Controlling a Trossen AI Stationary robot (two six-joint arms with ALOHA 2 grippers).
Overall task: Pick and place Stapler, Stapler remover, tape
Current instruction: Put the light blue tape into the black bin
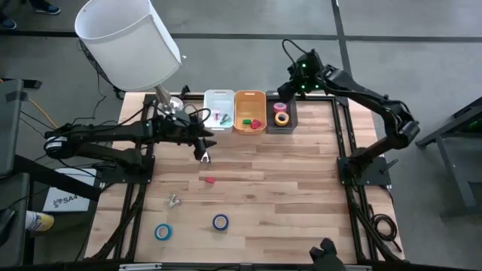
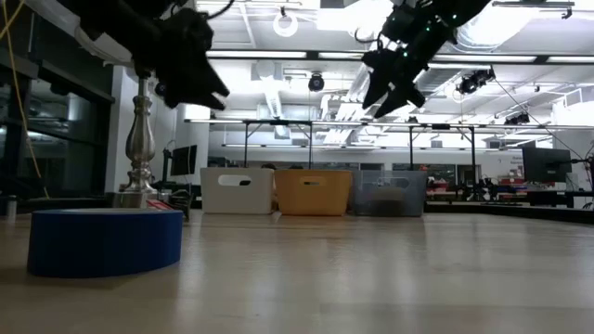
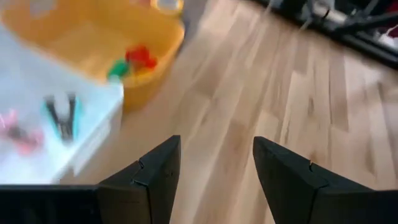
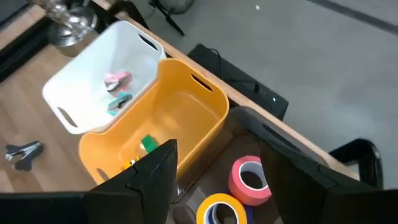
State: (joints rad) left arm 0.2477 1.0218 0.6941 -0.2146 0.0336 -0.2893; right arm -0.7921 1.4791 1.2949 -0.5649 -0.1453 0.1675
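Nearest the front edge of the table [image 1: 301, 196] we record two blue rolls of tape lying flat and apart from each other: one toward the left [image 1: 163, 231], and one nearer the middle, which fills the near foreground in the low view [image 2: 104, 239]. Just behind the left roll lies a small metal staple remover [image 1: 173, 200], and farther in, near the table's middle, a small red item [image 1: 208, 181] that we cannot identify.

Beyond these, the left gripper [image 1: 202, 147] hangs above the boards in front of the white bin [image 1: 219, 96]. Its fingers [image 3: 152, 171] stand parted with only bare wood showing between them; it is released and grasps nothing.

Along the far edge three bins stand side by side, touching. The white bin holds small pink and teal items [image 4: 117, 91]. The orange bin [image 1: 250, 96] holds red and green items [image 1: 254, 123]. The dark bin [image 1: 291, 120] holds three rolls of tape: a yellow one [image 4: 219, 208] and a pink one [image 4: 250, 180], lying next to each other, and a blue one under the yellow.

The right gripper [image 1: 290, 84] is poised above the dark bin. Its fingers [image 4: 152, 177] are spread and empty, the rolls lying below them in the bin.

At the far left corner stands a lamp with a white shade [image 1: 128, 41] on a metal base [image 2: 139, 139].
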